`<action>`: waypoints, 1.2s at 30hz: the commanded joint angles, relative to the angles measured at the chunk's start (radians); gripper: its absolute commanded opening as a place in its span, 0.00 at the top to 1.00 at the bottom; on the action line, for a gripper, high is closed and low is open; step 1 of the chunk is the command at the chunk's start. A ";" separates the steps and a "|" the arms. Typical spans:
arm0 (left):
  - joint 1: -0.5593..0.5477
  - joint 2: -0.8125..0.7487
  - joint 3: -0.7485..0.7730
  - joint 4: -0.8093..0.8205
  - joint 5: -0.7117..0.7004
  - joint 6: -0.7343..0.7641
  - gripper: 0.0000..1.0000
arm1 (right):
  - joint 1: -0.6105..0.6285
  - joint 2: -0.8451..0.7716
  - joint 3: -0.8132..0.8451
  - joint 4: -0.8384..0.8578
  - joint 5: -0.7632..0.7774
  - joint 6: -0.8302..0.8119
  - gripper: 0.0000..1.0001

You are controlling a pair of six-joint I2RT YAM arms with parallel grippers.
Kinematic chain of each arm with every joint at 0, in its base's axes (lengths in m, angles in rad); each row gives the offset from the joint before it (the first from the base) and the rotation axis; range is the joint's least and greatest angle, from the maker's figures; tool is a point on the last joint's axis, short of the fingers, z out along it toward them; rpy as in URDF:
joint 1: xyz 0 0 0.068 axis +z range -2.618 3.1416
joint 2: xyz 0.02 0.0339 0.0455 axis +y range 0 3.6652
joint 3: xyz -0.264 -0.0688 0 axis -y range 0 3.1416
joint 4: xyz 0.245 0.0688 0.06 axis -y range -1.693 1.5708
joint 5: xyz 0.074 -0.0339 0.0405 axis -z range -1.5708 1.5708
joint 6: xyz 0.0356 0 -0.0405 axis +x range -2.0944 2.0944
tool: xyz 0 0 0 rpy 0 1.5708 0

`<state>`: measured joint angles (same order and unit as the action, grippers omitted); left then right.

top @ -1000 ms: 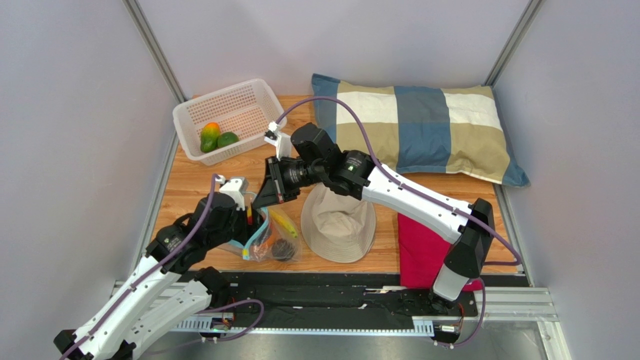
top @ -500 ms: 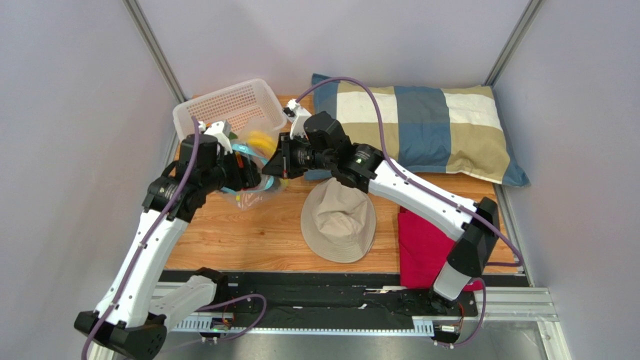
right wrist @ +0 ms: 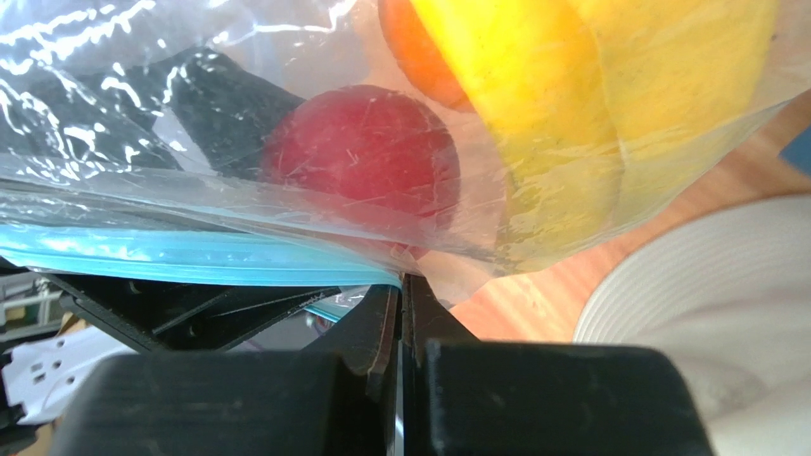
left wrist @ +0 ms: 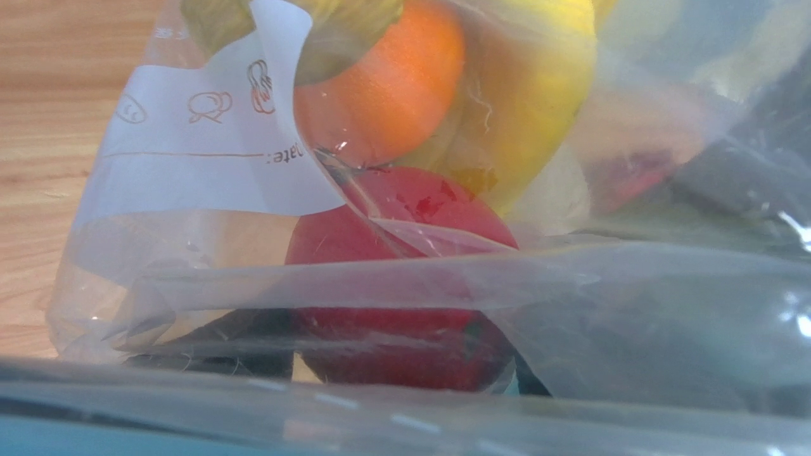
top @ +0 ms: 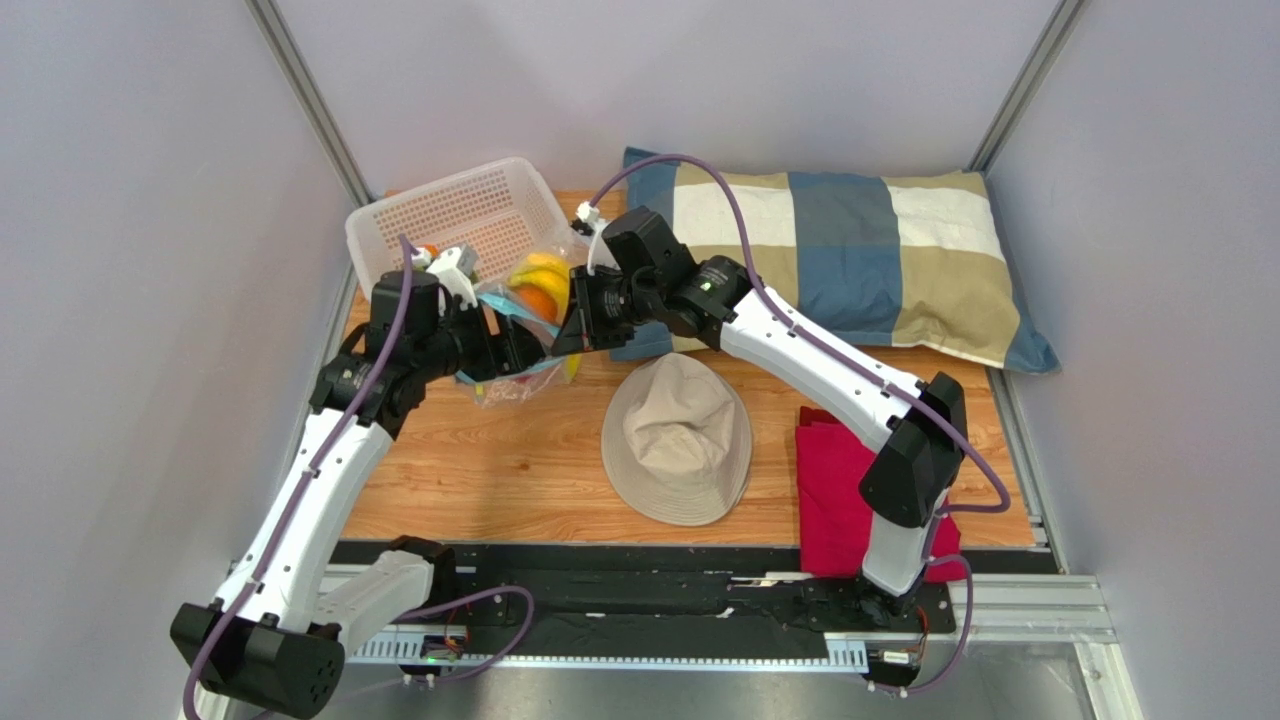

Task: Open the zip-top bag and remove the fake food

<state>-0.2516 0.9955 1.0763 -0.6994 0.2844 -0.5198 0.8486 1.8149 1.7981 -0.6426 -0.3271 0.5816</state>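
Observation:
The zip-top bag (top: 523, 333) hangs in the air between both grippers, just in front of the white basket. Its blue zip strip (right wrist: 190, 255) runs along its lower edge in the right wrist view. The fake food inside shows as yellow bananas (top: 541, 279), an orange (left wrist: 385, 81) and a red apple (right wrist: 366, 157). My left gripper (top: 499, 354) is open at the bag's left side; plastic (left wrist: 571, 313) covers its fingers in its own wrist view. My right gripper (right wrist: 401, 285) is shut on the bag's edge by the zip strip, on the bag's right (top: 570, 333).
The white mesh basket (top: 469, 210) stands at the back left, with a spot of orange (top: 430, 251) showing by my left wrist. A beige hat (top: 676, 435) lies mid-table, a red cloth (top: 842, 503) to its right, and a plaid pillow (top: 857, 248) at the back right.
Both grippers carried the bag up from the table's front left to just in front of the basket. In the last half second the bag shifted slightly right and both arms moved with it.

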 commanded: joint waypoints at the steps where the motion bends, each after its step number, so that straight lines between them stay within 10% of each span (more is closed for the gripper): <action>1: -0.008 -0.139 -0.034 0.057 0.282 -0.062 1.00 | -0.060 0.058 0.015 -0.215 0.093 -0.039 1.00; 20: -0.017 -0.207 -0.150 -0.328 0.161 0.024 1.00 | 0.083 0.008 0.277 -0.304 0.105 -0.034 1.00; 36: -0.015 -0.391 -0.042 -0.053 0.001 -0.022 1.00 | 0.129 0.050 0.135 -0.243 0.114 -0.057 1.00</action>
<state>-0.2634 0.6300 0.9817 -0.9142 0.3996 -0.5163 0.9565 1.9114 1.9709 -0.9241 -0.2588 0.5598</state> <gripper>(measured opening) 0.760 0.009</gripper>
